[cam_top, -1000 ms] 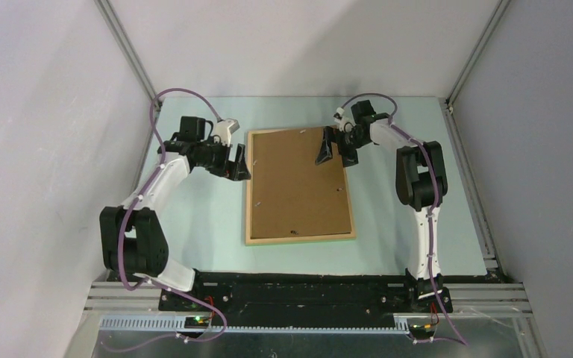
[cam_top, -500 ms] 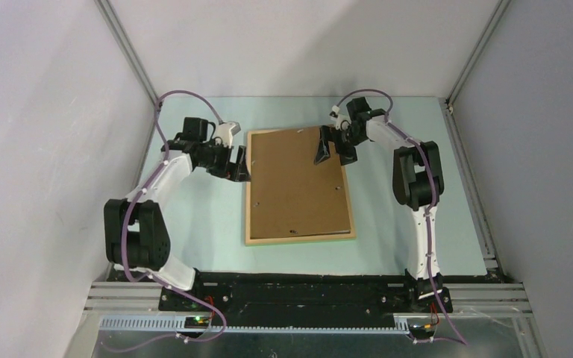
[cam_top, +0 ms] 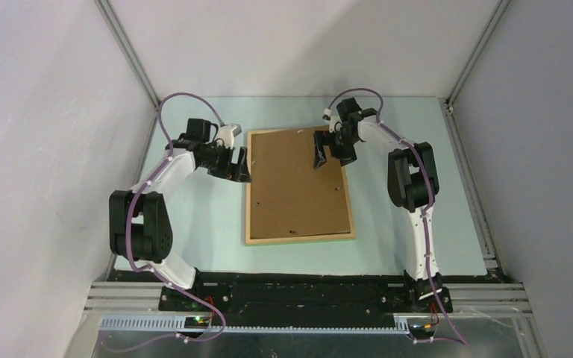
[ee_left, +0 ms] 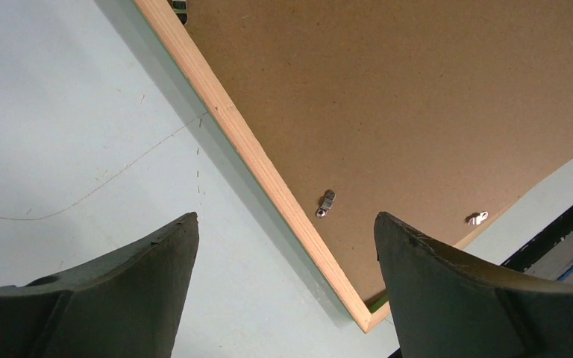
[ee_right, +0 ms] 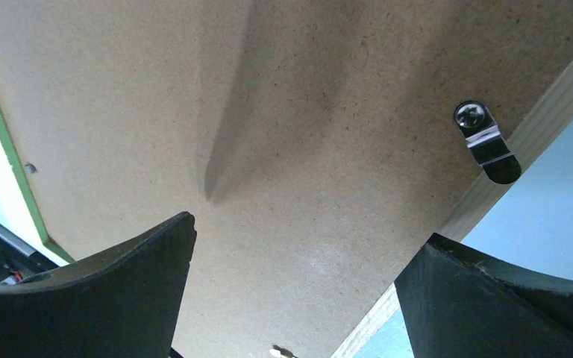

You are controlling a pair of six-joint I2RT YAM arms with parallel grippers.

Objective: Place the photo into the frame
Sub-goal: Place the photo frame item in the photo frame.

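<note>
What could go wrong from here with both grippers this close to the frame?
The open left gripper sits at the frame's wooden edge; closing or sweeping there could shove the loose frame across the table. The open right gripper hangs over the photo's brown back near a metal clip; a finger might snag it.

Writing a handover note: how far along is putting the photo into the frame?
Not done yet: the brown board back of the photo sits askew on the light wood rectangular frame, face down. In hand: nothing; the left gripper stands open at the frame's left edge, the right gripper open over the board's far right corner. Left: seating the board, then perhaps turning the small metal clips; their state is unclear.
</note>
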